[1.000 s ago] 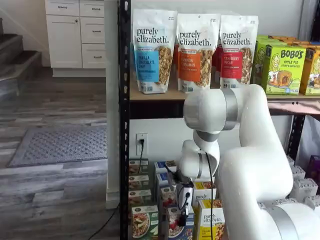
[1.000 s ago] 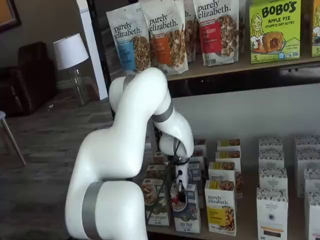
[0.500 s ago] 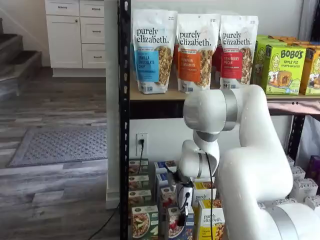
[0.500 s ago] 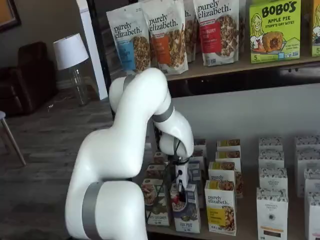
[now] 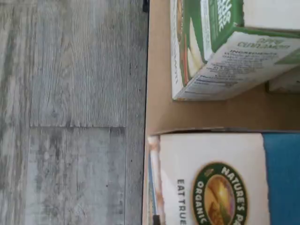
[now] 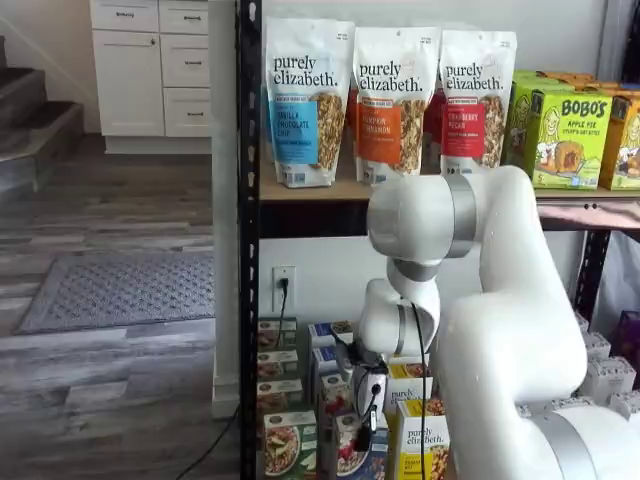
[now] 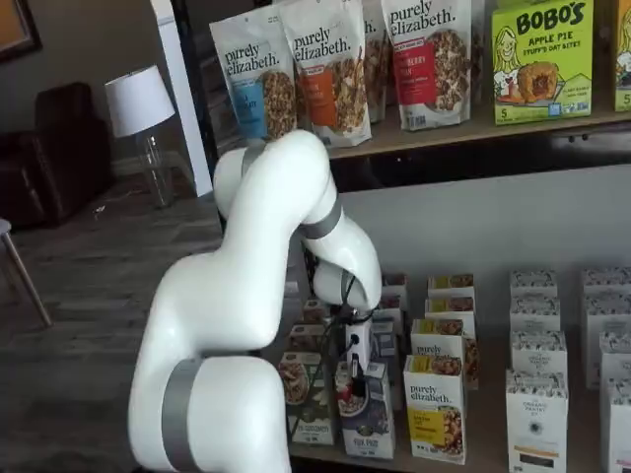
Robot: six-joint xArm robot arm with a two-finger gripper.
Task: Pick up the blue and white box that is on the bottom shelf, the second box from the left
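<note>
- The gripper [image 7: 357,382] hangs at the top of the blue and white box [image 7: 369,424]; its black fingers [image 6: 366,437] reach down over the carton's upper part, but whether they have closed on it cannot be told from either shelf view.
- The blue and white box stands upright at the near edge of the bottom shelf [image 7: 473,461], in both shelf views; the wrist view shows its white top panel [image 5: 213,178] with a round logo.
- Just to its left stands a green-and-white carton [image 7: 308,399], a strip of bare board between them.
- Just to its right stands a yellow-and-white carton [image 7: 435,408].
- The white arm [image 6: 500,300] bends down in front of the rack.
- Granola bags [image 6: 385,100] line the upper shelf.
</note>
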